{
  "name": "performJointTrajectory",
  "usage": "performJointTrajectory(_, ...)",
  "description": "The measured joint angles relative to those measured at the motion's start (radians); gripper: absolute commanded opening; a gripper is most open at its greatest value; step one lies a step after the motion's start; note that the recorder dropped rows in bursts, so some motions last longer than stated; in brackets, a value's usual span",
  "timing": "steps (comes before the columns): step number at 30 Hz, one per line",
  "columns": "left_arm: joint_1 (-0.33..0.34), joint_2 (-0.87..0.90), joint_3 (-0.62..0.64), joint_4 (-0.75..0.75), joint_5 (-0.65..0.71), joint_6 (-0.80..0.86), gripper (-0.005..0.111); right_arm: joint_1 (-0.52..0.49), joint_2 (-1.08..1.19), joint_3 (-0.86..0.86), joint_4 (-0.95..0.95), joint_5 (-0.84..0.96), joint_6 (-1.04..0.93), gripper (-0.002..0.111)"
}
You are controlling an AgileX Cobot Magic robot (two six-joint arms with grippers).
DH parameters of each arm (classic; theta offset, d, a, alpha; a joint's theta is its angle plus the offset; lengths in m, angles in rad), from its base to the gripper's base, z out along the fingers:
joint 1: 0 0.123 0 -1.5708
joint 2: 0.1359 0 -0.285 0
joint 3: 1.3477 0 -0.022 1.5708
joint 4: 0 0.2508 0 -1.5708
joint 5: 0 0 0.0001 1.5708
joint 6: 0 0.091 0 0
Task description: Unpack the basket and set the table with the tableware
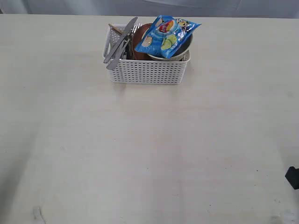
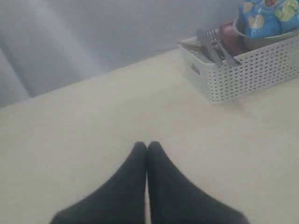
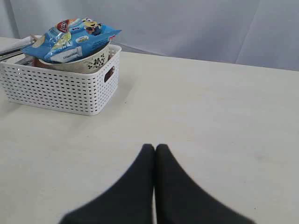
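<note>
Left end effector: closed, empty.
Right end effector: closed, empty too.
Knife: stiff, slick steel, we reckon; grab its jutting end.

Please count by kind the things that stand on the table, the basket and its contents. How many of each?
White perforated plastic basket: 1
Blue chip bag: 1
Pale patterned bowl: 1
Reddish-brown round plate: 1
Steel cutlery pieces: 2 clear; more may be hidden
Total: 6 clearly visible
</note>
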State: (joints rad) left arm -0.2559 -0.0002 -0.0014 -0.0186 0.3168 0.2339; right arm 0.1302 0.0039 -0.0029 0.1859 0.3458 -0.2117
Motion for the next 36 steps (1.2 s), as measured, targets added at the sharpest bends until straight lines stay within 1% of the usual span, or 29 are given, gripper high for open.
performJointTrajectory(1, 0.000, 0.000, 0.000, -0.005, -0.024, 0.000, 0.000, 0.000, 0.000, 0.000, 0.000, 0.000, 0.000, -0.001)
performJointTrajectory(4, 0.000, 0.000, 0.000, -0.101, -0.131, 0.002, 0.000, 0.000, 0.000, 0.000, 0.000, 0.000, 0.000, -0.001)
performJointTrajectory(6, 0.000, 0.000, 0.000, -0.137, -0.265, 0.002, 0.000, 0.000, 0.000, 0.000, 0.000, 0.000, 0.000, -0.001)
performJointTrajectory(8, 0.000, 0.000, 0.000, -0.163, -0.421, -0.045, 0.000, 0.000, 0.000, 0.000, 0.000, 0.000, 0.000, -0.001)
performJointTrajectory(9, 0.000, 0.000, 0.000, -0.182, -0.492, -0.114, 0.000, 0.000, 0.000, 0.000, 0.000, 0.000, 0.000, -0.001)
performJointTrajectory(11, 0.000, 0.000, 0.000, -0.214, -0.587, -0.282, 0.000, 0.000, 0.000, 0.000, 0.000, 0.000, 0.000, -0.001)
performJointTrajectory(13, 0.000, 0.000, 0.000, -0.209, -0.638, -0.455, 0.000, 0.000, 0.000, 0.000, 0.000, 0.000, 0.000, -0.001)
performJointTrajectory(15, 0.000, 0.000, -0.011, -0.176, -0.639, -0.544, 0.000, 0.000, 0.000, 0.000, 0.000, 0.000, 0.000, -0.001)
performJointTrajectory(16, 0.000, 0.017, -0.065, -0.144, -0.567, -0.596, 0.000, 0.000, 0.000, 0.000, 0.000, 0.000, 0.000, -0.001)
performJointTrajectory(17, 0.000, 0.043, -0.116, -0.128, -0.507, -0.606, 0.000, 0.000, 0.000, 0.000, 0.000, 0.000, 0.000, -0.001)
performJointTrajectory(18, 0.000, 0.117, -0.242, -0.093, -0.384, -0.606, 0.000, 0.000, 0.000, 0.000, 0.000, 0.000, 0.000, -0.001)
performJointTrajectory(19, 0.000, 0.170, -0.311, -0.076, -0.317, -0.588, 0.003, 0.000, 0.000, 0.000, 0.000, 0.000, 0.000, -0.001)
performJointTrajectory(20, 0.000, 0.291, -0.436, -0.063, -0.185, -0.542, 0.007, 0.000, 0.000, 0.000, 0.000, 0.000, 0.000, -0.001)
performJointTrajectory(21, 0.000, 0.354, -0.506, -0.055, -0.129, -0.513, 0.018, 0.000, 0.000, 0.000, 0.000, 0.000, 0.000, -0.001)
performJointTrajectory(22, 0.000, 0.469, -0.626, -0.049, -0.044, -0.457, 0.026, 0.000, 0.000, 0.000, 0.000, 0.000, 0.000, -0.001)
performJointTrajectory(23, 0.000, 0.531, -0.689, -0.049, -0.004, -0.427, 0.043, 0.000, 0.000, 0.000, 0.000, 0.000, 0.000, -0.001)
performJointTrajectory(24, 0.000, 0.641, -0.808, -0.052, 0.064, -0.362, 0.051, 0.000, 0.000, 0.000, 0.000, 0.000, 0.000, -0.001)
performJointTrajectory(25, 0.000, 0.749, -0.894, -0.082, 0.137, -0.300, 0.052, 0.000, 0.000, 0.000, 0.000, 0.000, 0.000, -0.001)
performJointTrajectory(26, 0.000, 0.823, -0.954, -0.119, 0.195, -0.250, 0.051, 0.000, 0.000, 0.000, 0.000, 0.000, 0.000, -0.001)
performJointTrajectory(27, 0.000, 0.927, -1.028, -0.186, 0.290, -0.162, 0.050, 0.000, 0.000, 0.000, 0.000, 0.000, 0.000, -0.001)
performJointTrajectory(28, 0.000, 1.010, -1.076, -0.248, 0.363, -0.108, 0.050, 0.000, 0.000, 0.000, 0.000, 0.000, 0.000, -0.001)
performJointTrajectory(29, 0.000, 1.121, -1.132, -0.353, 0.458, -0.006, 0.050, 0.000, 0.000, 0.000, 0.000, 0.000, 0.000, -0.001)
performJointTrajectory(31, 0.000, 1.320, -1.183, -0.516, 0.527, 0.152, 0.050, 0.000, 0.000, 0.000, 0.000, 0.000, 0.000, -0.001)
performJointTrajectory(32, 0.000, 1.375, -1.196, -0.567, 0.533, 0.206, 0.050, 0.000, 0.000, 0.000, 0.000, 0.000, 0.000, -0.001)
performJointTrajectory(34, 0.000, 1.464, -1.214, -0.650, 0.528, 0.309, 0.050, 0.000, 0.000, 0.000, 0.000, 0.000, 0.000, -0.001)
performJointTrajectory(36, -0.004, 1.551, -1.224, -0.734, 0.476, 0.423, 0.050, 0.000, 0.000, 0.000, 0.000, 0.000, 0.000, -0.001)
